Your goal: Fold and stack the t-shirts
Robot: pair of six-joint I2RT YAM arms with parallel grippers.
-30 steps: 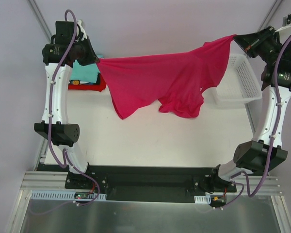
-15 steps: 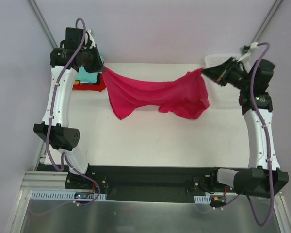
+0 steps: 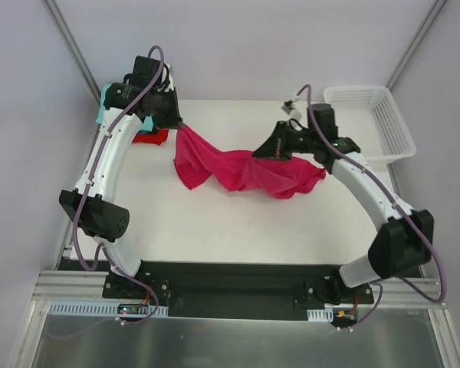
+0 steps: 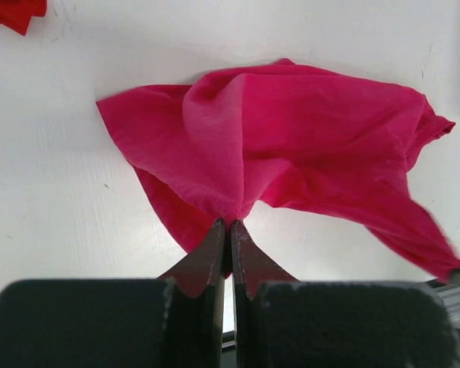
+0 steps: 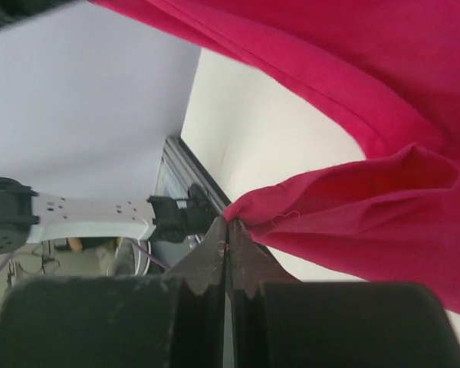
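The magenta-pink t-shirt (image 3: 238, 169) sags in a loose band across the middle of the table, held at both ends. My left gripper (image 3: 178, 125) is shut on its left end, and the cloth (image 4: 291, 146) fans out from the pinched tips (image 4: 230, 224). My right gripper (image 3: 262, 151) is shut on a bunched fold near the shirt's upper right, seen as a crumpled edge (image 5: 353, 207) at the tips (image 5: 228, 222). A folded red t-shirt (image 3: 152, 137) and a teal one (image 3: 103, 113) peek out behind the left arm at the table's back left.
A white plastic mesh basket (image 3: 383, 123) stands at the back right corner. The white table (image 3: 238, 230) runs down to the black base rail (image 3: 230, 280) where both arms are mounted. Grey walls close in the back and sides.
Both grippers have come inward and down, the right one far to the left, away from the basket. The stretched shirt has gone slack and now droops onto the table.
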